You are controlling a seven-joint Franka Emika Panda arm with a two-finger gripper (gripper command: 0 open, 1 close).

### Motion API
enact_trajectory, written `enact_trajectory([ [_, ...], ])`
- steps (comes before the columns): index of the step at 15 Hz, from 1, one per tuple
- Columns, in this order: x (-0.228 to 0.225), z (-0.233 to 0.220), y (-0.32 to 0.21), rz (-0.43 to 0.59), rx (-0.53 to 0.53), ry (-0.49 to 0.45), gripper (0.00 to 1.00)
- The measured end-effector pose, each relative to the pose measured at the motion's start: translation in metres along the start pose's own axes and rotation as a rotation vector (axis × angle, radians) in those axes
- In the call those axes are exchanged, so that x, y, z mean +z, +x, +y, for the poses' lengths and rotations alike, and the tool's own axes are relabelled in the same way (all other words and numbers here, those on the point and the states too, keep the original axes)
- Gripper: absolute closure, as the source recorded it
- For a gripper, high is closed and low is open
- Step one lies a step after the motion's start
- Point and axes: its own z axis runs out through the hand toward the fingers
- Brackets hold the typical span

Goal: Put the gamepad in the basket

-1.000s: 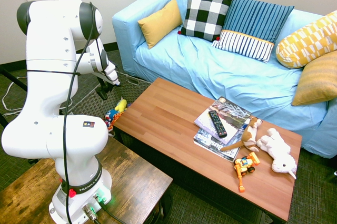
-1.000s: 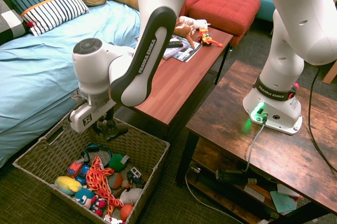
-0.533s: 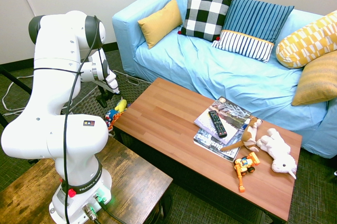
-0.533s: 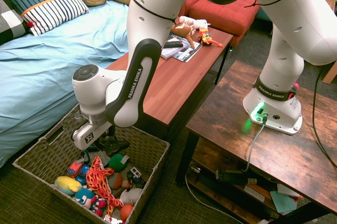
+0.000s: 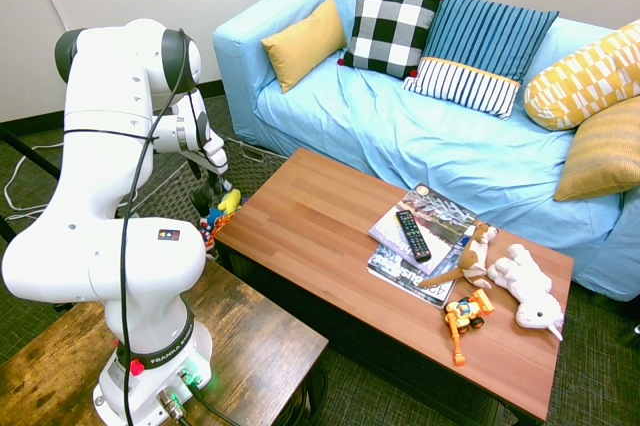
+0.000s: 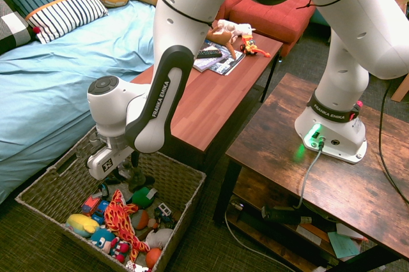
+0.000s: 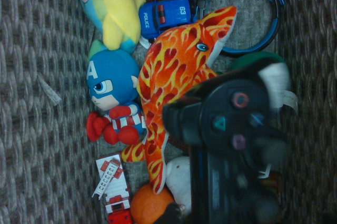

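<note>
The claw (image 6: pixel 132 168) hangs low inside the basket (image 6: pixel 185 179), pointing down, and its jaws are clamped on the gamepad (image 6: pixel 137 178), which is dark and partly hidden under the hand. The gamepad is just above the toys, near the green toy (image 6: pixel 144 196) and the orange plush fish (image 6: pixel 117 216). I think the risk is small: when released, it can land tilted on the uneven toys and slide, or a handle can catch on a finger.
</note>
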Motion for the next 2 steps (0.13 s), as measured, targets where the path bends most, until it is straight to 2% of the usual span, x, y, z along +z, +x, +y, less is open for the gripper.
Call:
enact_trajectory([
  [2,-0.002,-0.0006,0.0038,-0.001,-0.004,0.002,0.0],
])
